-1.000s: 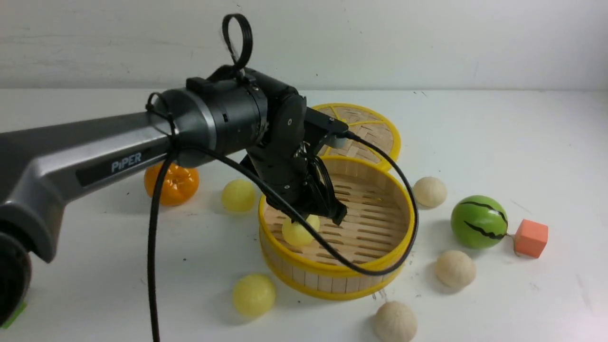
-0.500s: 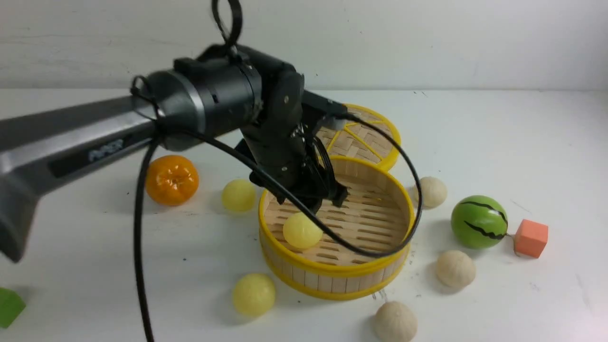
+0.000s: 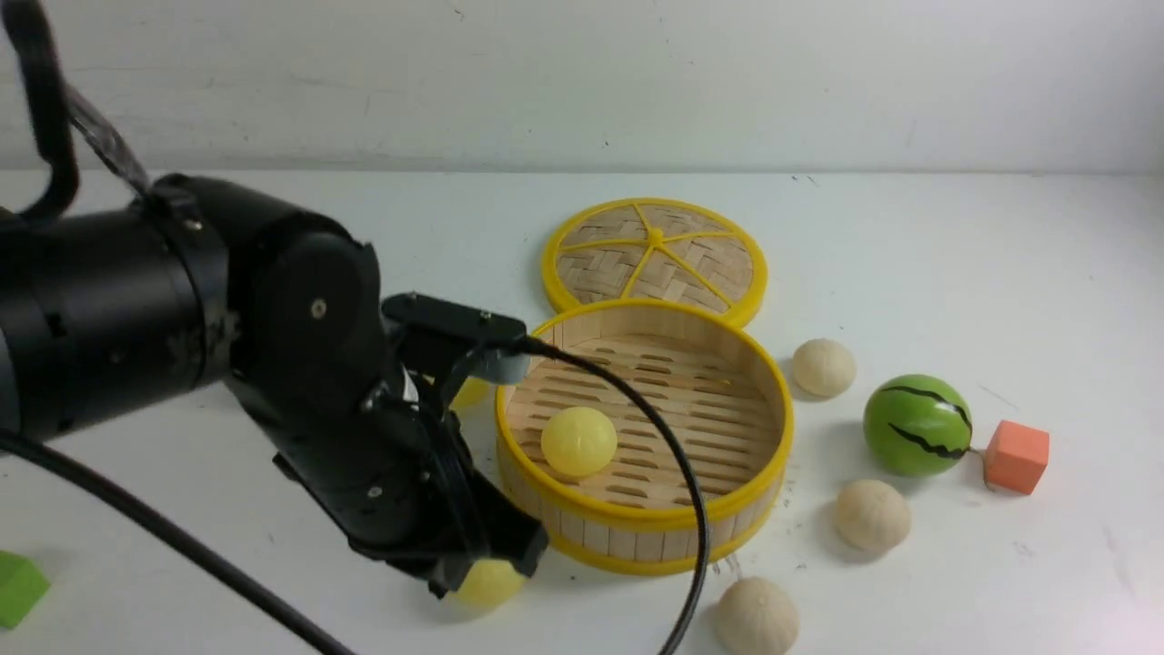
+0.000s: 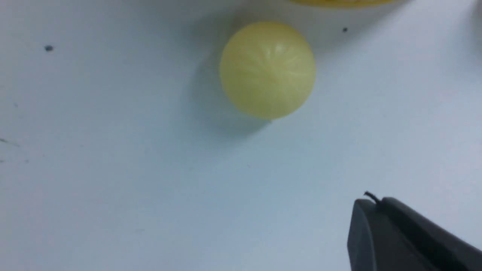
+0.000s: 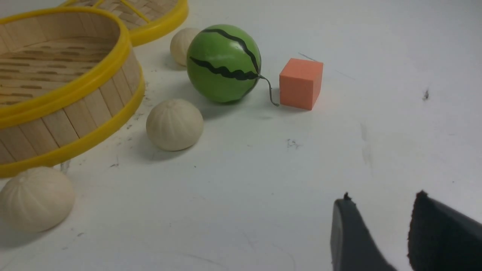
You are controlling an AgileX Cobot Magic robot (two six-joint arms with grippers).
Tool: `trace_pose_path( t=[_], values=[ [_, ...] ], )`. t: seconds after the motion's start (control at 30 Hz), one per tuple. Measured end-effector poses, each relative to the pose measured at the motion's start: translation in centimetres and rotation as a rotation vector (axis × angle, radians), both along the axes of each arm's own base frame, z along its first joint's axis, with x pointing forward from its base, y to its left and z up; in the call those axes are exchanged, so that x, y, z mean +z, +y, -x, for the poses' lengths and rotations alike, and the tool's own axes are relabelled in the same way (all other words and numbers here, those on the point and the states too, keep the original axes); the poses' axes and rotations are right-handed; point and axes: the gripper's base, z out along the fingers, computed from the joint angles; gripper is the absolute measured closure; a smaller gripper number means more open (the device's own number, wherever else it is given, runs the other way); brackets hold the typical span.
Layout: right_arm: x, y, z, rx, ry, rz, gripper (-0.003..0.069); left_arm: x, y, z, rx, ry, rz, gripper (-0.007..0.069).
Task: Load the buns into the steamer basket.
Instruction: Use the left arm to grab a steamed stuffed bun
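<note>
Bun count: one in, five to go

Front cam: one yellow bun [image 3: 578, 441] sat on the slats inside the steamer basket [image 3: 637, 526]. Left end effector [image 3: 489, 557] hung low right over a second yellow bun [image 3: 491, 585] on the bench [image 3: 909, 273], just beside the basket's wall. A third yellow bun [image 3: 471, 394] peeked out behind the arm, and three cream buns [image 3: 871, 515] lay off the basket's right side.

Left wrist cam: jaws looked closed and empty, with that second bun lying apart from them.

Right wrist cam: right end effector [image 5: 382, 199] was open, holding nothing, well apart from the cream buns. I'd say barely started.
</note>
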Motion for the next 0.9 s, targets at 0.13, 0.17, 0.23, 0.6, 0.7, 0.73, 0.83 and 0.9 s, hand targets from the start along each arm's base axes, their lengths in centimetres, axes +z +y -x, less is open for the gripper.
trace_pose_path(
  t=[0.13, 0.17, 0.23, 0.6, 0.7, 0.73, 0.83, 0.9],
  values=[
    [0.0, 0.0, 0.0, 0.000, 0.000, 0.000, 0.0420, -1.9, -0.7, -1.2, -0.007, -0.008, -0.011, 0.0601],
    [0.0, 0.0, 0.0, 0.000, 0.000, 0.000, 0.0420, -2.3, -0.9, -1.5, -0.010, -0.010, -0.018, 0.0580],
    [0.0, 0.0, 0.0, 0.000, 0.000, 0.000, 0.0420, -3.0, -1.2, -2.2, -0.016, -0.023, -0.030, 0.0519],
    [0.0, 0.0, 0.0, 0.000, 0.000, 0.000, 0.0420, -3.9, -2.8, -5.0, -0.030, -0.054, -0.047, 0.0347],
    [0.0, 0.0, 0.0, 0.000, 0.000, 0.000, 0.0420, -4.1, -2.6, -5.1, -0.039, -0.052, -0.076, 0.0349],
    [0.0, 0.0, 0.0, 0.000, 0.000, 0.000, 0.0420, -4.1, -2.4, -5.2, -0.038, -0.045, -0.086, 0.0351],
    [0.0, 0.0, 0.0, 0.000, 0.000, 0.000, 0.0420, -4.2, -1.5, -5.6, -0.008, -0.027, -0.093, 0.0358],
    [0.0, 0.0, 0.0, 0.000, 0.000, 0.000, 0.0420, -4.2, -0.8, -6.0, 0.011, -0.024, -0.084, 0.0360]
  ],
)
